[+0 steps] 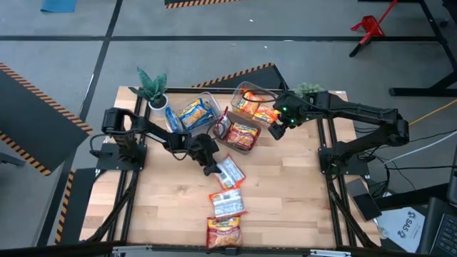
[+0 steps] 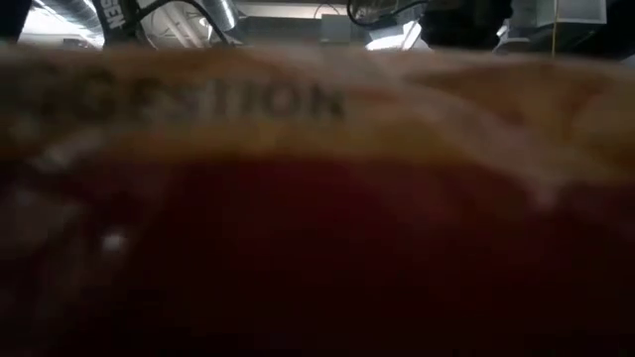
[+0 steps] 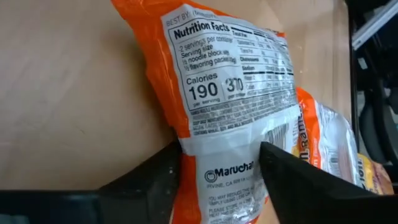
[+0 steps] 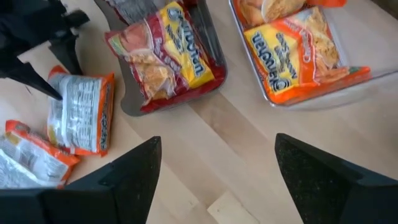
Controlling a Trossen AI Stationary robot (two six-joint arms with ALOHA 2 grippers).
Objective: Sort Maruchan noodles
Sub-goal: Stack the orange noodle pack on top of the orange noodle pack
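Note:
An orange Maruchan packet lies back side up at the table's middle, its nutrition panel showing in the left wrist view. My left gripper is shut on its end. Two more packets lie nearer the front edge. Blue-yellow packets lie in a clear bin, red ones in a grey bin, and orange ones in a clear bin. My right gripper hangs open and empty above the table beside the grey bin and the orange packets' bin. My left gripper pinches the orange packet's end, the one nearest the arm, between its two fingers, which stand on the packet's two long edges. The wrapper is narrowed between them. The fingers come slanting from the table's left and lie along the packet. Whether the packet is off the table, I cannot tell.
A packet right in front of the low camera blocks that view. Small potted plants stand at the far left and far right corners. Bare wood lies to the right of the loose packets.

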